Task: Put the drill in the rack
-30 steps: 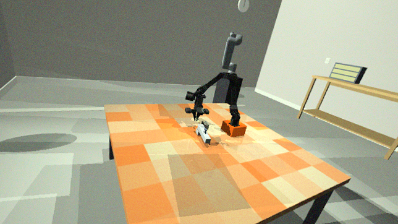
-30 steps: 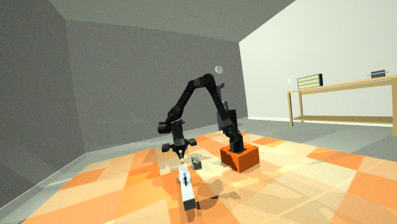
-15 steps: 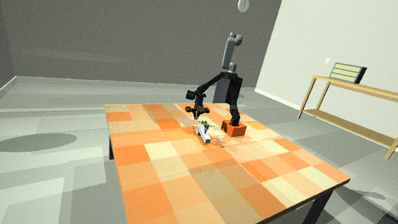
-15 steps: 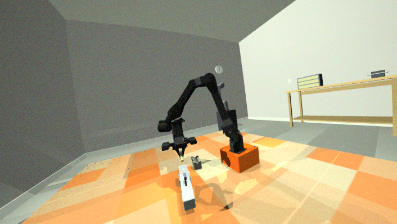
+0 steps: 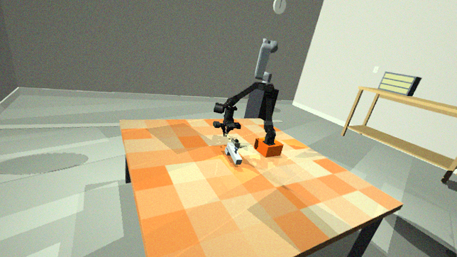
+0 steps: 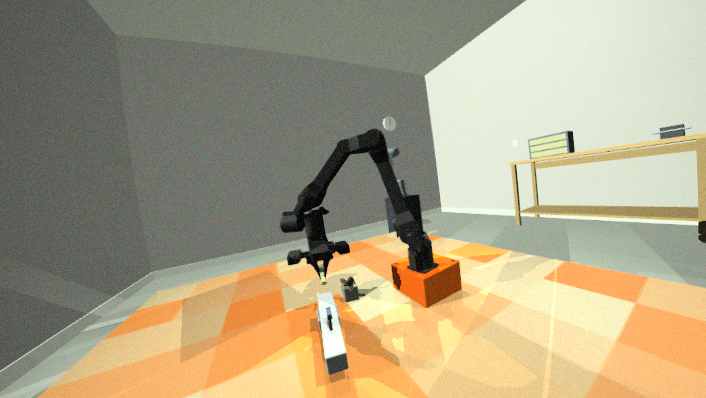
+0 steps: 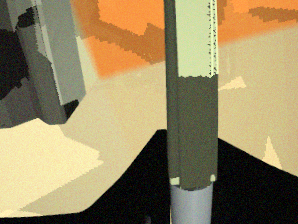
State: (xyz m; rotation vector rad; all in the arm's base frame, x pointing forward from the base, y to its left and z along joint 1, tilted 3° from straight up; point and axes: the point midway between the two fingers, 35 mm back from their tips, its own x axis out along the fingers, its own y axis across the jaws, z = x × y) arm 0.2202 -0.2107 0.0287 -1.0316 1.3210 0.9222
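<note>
The arm (image 6: 350,165) is matte black throughout, built of slim boxy links joined by rounded, drum-like joints, one drum jutting sideways at the wrist. It rises from a squat orange block base (image 6: 426,280). The hand (image 6: 322,278) is black too, with a short crossbar ending in blunt knobs and two thin fingers tapering downward.

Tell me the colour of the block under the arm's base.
Orange, clearest in the exterior view.

My top view looks down from far off across the table (image 5: 243,208); the exterior sits low and close to it, sharing the arm (image 6: 350,165); my wrist view faces straight down, very near.
</note>
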